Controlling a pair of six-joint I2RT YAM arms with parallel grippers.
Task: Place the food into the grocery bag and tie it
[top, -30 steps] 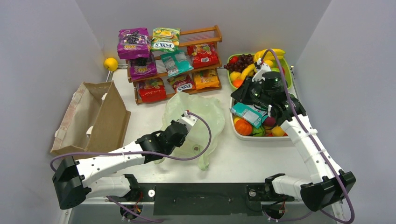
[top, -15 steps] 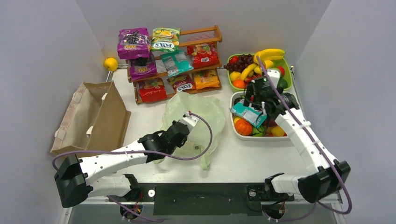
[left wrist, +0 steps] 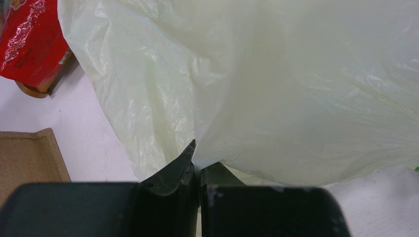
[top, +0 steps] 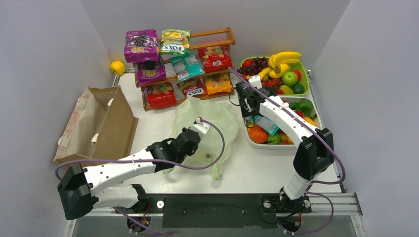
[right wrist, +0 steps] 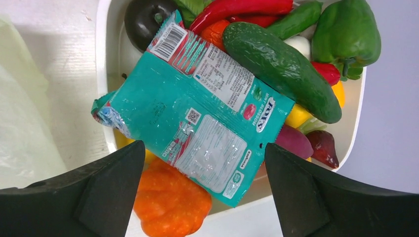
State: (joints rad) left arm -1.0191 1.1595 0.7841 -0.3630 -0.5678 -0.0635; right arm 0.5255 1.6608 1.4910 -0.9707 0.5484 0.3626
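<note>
Right gripper (right wrist: 203,144): fingers spread wide with nothing in them, tilted over the teal packet (right wrist: 207,94). The packet is below and between the fingers, not touched as far as we can see. Its long axis slants in the wrist view, barcode end up-left, other end down-right, so the closing line crosses it askew. We judge it needs a wrist turn, or a grab at one crimped end.

The packet lies on a heap of toy veg in the white tray (right wrist: 102,54), so the bedding is uneven. A cucumber (right wrist: 281,74) touches its upper edge and an orange pumpkin (right wrist: 168,207) sits under its lower corner. There is little finger room on the cucumber side and more on the rim side, where the packet's left corner reaches the rim. The right arm is nearer by far.

Left gripper (left wrist: 196,165): fingers clenched together, pinching the bag (left wrist: 276,98) film at their tips, holding the mouth up, we think. The bag sits mid-table, just beside the tray, on the side of the packet's left corner, so the carry is short. The table (top: 257,168) is white and flat. We see no food in the bag, and tying is not started.
</note>
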